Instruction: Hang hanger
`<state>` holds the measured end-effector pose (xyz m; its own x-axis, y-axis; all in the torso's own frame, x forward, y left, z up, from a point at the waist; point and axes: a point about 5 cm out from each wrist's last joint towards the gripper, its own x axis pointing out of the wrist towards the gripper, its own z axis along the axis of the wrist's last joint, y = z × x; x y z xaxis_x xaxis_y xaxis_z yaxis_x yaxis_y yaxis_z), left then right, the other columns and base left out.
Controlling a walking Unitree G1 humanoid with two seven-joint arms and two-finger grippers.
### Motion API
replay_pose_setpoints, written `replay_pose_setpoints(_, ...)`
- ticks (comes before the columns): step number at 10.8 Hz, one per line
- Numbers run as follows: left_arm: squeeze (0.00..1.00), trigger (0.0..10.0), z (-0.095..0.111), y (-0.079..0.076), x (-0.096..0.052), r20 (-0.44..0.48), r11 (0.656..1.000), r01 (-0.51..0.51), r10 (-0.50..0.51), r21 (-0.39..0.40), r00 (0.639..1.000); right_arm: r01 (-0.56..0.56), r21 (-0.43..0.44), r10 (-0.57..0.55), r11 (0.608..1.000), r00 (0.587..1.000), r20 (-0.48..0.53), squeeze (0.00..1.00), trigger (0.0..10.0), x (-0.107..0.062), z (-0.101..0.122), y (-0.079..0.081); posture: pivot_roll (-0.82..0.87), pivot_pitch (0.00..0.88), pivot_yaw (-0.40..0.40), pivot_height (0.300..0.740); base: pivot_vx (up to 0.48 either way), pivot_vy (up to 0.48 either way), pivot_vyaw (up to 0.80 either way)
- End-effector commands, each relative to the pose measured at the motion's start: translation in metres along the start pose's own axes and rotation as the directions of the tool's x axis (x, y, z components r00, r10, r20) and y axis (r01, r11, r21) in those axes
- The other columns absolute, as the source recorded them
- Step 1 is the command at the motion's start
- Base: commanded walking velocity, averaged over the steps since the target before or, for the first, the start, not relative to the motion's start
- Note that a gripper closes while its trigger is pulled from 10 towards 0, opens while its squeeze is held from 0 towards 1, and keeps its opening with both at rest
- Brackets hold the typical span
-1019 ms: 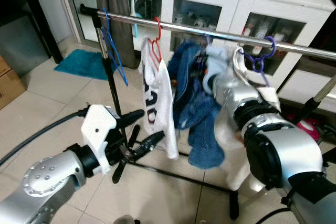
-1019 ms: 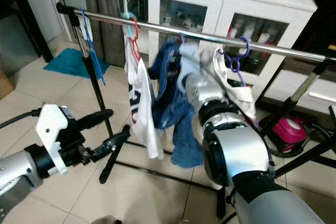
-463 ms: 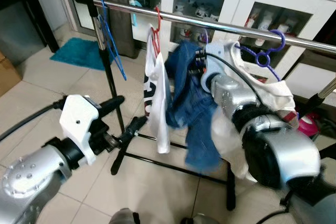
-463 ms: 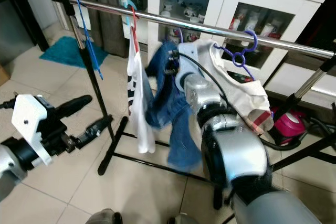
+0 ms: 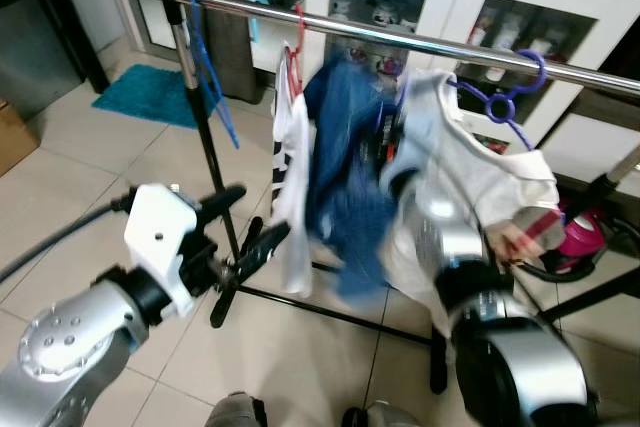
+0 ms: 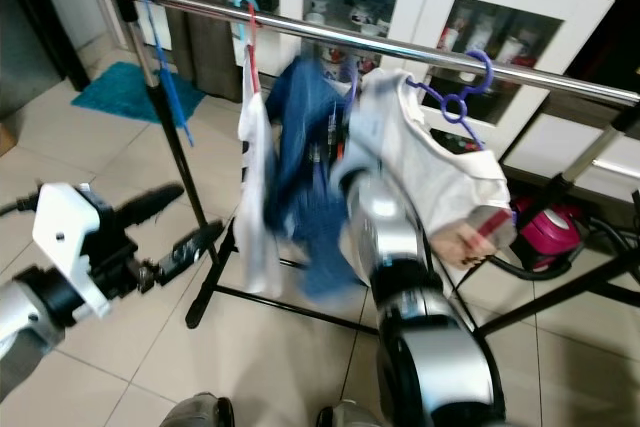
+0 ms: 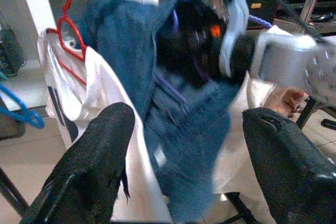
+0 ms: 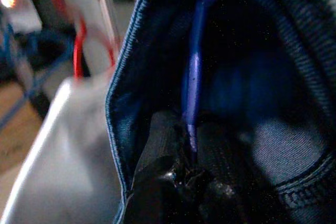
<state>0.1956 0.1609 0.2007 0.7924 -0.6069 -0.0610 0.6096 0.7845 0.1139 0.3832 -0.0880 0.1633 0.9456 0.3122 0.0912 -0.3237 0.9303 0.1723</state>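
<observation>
Apparently right gripper [image 8: 184,174] pinching purple hanger [image 8: 195,61]

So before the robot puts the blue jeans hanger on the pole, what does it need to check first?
1. Right gripper has hold of the purple hanger inside the blue denim: ok, its fingers are pinched on the wire.
2. Hanger's hook is over the metal rail: cannot tell, the top is blurred and covered by cloth.
3. Room on the rail: ok, there looks to be a gap between the red hanger and the other purple hanger.
4. Left gripper is out of the way: ok, open and low, beside the rack's post.
5. White shirt nearby not getting snagged: cannot tell, it hangs right against the denim.
</observation>
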Motion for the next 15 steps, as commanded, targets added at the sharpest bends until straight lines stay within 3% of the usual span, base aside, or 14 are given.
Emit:
replay_pose_setpoints(1, 0.0, 10.0, -0.001, 0.001, 0.0, -0.007, 1.0, 0.004, -0.004, 0.005, 1.0, 0.015, -0.016, -0.014, 1.0, 0.997, 0.071, 0.0, 10.0, 0.005, 0.018, -0.001, 0.04, 0.138, -0.054, 0.74, 0.0, 0.0, 0.0)
replay_pose_setpoints(3, 0.0, 10.0, -0.001, 0.001, 0.003, -0.011, 1.0, 0.017, -0.017, 0.012, 1.0, 0.102, -0.082, -0.103, 0.991, 0.995, -0.01, 0.0, 10.0, 0.023, 0.032, -0.001, 0.05, 0.139, -0.056, 0.74, 0.0, 0.0, 0.0)
replay_pose_setpoints(4, 0.0, 10.0, -0.001, 0.001, 0.003, -0.017, 1.0, 0.023, -0.023, 0.014, 1.0, 0.086, -0.194, -0.117, 0.977, 0.981, -0.153, 0.0, 10.0, 0.031, 0.029, 0.003, 0.05, 0.139, -0.057, 0.74, 0.0, 0.0, 0.0)
replay_pose_setpoints(7, 0.0, 10.0, 0.0, 0.002, -0.001, -0.029, 0.999, 0.029, -0.028, 0.024, 0.999, 0.141, -0.212, -0.184, 0.967, 0.962, -0.203, 0.0, 10.0, 0.039, 0.043, 0.005, 0.07, 0.146, -0.074, 0.74, 0.0, 0.0, 0.0)
replay_pose_setpoints(11, 0.0, 10.0, -0.003, 0.0, -0.005, -0.05, 0.999, 0.036, -0.035, 0.015, 0.998, 0.119, -0.247, -0.204, 0.962, 0.912, -0.357, 0.0, 10.0, 0.029, 0.015, -0.002, 0.07, 0.144, -0.072, 0.74, 0.0, 0.0, 0.0)
replay_pose_setpoints(12, 0.0, 10.0, -0.002, 0.002, -0.003, -0.046, 0.999, 0.039, -0.038, 0.017, 0.998, 0.125, -0.21, -0.194, 0.97, 0.916, -0.35, 0.15, 10.0, 0.028, 0.014, -0.004, 0.07, 0.141, -0.064, 0.74, 0.0, 0.0, 0.0)
replay_pose_setpoints(13, 0.0, 10.0, -0.001, 0.002, -0.003, -0.044, 0.999, 0.04, -0.039, 0.018, 0.998, 0.127, -0.202, -0.192, 0.971, 0.919, -0.345, 0.15, 10.0, 0.029, 0.014, -0.004, 0.07, 0.141, -0.064, 0.74, 0.0, 0.0, 0.0)
replay_pose_setpoints(14, 0.0, 10.0, -0.001, 0.005, -0.002, -0.04, 0.999, 0.037, -0.036, 0.025, 0.999, 0.117, -0.178, -0.169, 0.977, 0.934, -0.313, 1.0, 10.0, 0.03, 0.019, -0.003, 0.07, 0.141, -0.064, 0.74, 0.0, 0.0, 0.0)
replay_pose_setpoints(15, 0.0, 10.0, 0.0, 0.007, 0.0, -0.039, 0.999, 0.037, -0.036, 0.029, 0.999, 0.106, -0.165, -0.152, 0.981, 0.943, -0.297, 1.0, 10.0, 0.031, 0.022, -0.002, 0.06, 0.133, -0.048, 0.74, 0.0, 0.0, 0.0)
